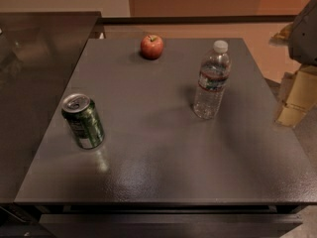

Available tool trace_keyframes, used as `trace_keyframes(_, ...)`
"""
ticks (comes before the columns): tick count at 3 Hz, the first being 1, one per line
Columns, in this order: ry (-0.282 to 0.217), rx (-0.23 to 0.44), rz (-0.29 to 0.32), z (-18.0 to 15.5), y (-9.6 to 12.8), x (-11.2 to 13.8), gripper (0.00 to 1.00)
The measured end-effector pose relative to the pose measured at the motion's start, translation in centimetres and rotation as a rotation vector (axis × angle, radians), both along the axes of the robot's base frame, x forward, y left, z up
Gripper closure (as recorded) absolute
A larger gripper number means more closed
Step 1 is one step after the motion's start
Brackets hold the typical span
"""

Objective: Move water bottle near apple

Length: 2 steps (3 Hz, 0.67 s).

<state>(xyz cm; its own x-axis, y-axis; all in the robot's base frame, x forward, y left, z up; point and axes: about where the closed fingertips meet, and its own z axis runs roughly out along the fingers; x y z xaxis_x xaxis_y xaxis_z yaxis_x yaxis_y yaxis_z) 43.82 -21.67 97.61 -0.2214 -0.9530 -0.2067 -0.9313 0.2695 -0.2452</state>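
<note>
The water bottle is clear ribbed plastic with a white cap and a red and blue-green label. It stands upright on the right half of the dark grey table. The red apple sits near the table's far edge, left of and behind the bottle, well apart from it. My gripper is at the right edge of the view, beyond the table's right side and to the right of the bottle. It holds nothing and touches nothing.
A green can stands upright on the table's left side. A dark counter adjoins the table on the left. A wooden wall and floor lie behind the table.
</note>
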Motion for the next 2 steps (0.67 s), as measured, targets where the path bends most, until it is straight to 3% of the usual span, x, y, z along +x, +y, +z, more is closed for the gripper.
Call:
trace_keyframes(1, -0.005, 0.007, 0.010, 0.0, 0.2, 0.2, 0.00)
trace_keyframes(2, -0.008, 0.062, 0.017, -0.8, 0.7, 1.6, 0.00)
